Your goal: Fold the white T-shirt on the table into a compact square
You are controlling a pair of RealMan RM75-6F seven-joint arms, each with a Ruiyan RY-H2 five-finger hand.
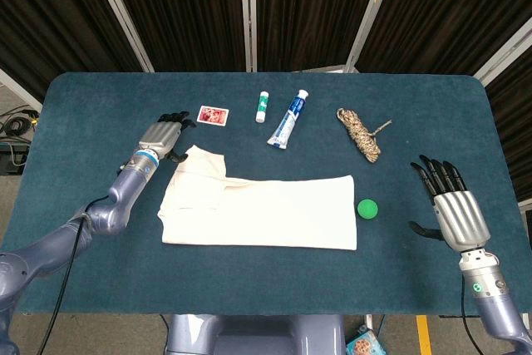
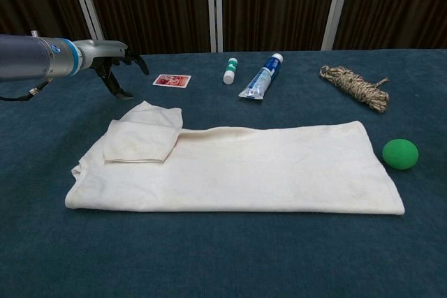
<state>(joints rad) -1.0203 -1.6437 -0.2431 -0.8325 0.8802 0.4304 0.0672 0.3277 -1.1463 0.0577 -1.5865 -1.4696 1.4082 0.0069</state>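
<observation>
shirt (image 1: pixel 266 214): long folded strip, flat, ready for an end fold
left hand (image 1: pixel 164 135): empty, fingers apart, by the sleeve corner
right hand (image 1: pixel 453 212): spread wide, empty, well clear

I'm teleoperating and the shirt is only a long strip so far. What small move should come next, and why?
Probably lower the left hand onto the folded sleeve corner of the T-shirt and pinch it. That hand is open just above that end, while the right hand is open well off the cloth, beyond the green ball.
</observation>
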